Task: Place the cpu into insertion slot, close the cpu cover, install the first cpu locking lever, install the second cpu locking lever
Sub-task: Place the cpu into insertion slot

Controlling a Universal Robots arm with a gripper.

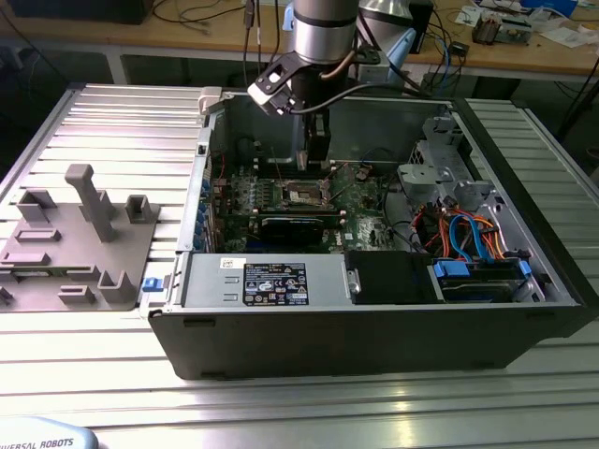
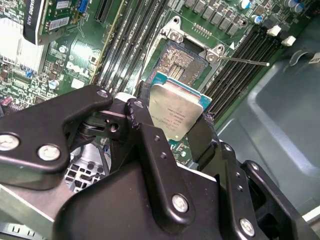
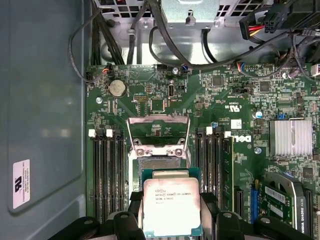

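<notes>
My gripper (image 3: 171, 212) is shut on the cpu (image 3: 171, 206), a small square chip with a silver-grey top, its black fingers (image 3: 131, 200) pressing two opposite edges. The cpu (image 2: 176, 112) hangs tilted just above the green motherboard (image 3: 150, 95), beside the insertion slot (image 3: 159, 162), a dark square recess with a metal rim. The slot (image 2: 181, 59) lies open and bare. The cpu cover (image 3: 159, 119), a thin silver frame, stands swung up at the slot's far side. A thin locking lever (image 2: 245, 61) sticks out from one corner. In the exterior view the gripper (image 1: 316, 157) reaches down into the case over the slot (image 1: 307, 193).
Black memory slots (image 3: 107, 170) flank the socket on both sides. A graphics card (image 1: 298, 224) lies close by, and cables (image 1: 468, 229) and drive cages fill the exterior view's right. The grey case wall (image 3: 40, 100) is near. A grey fixture (image 1: 80, 238) sits outside the case.
</notes>
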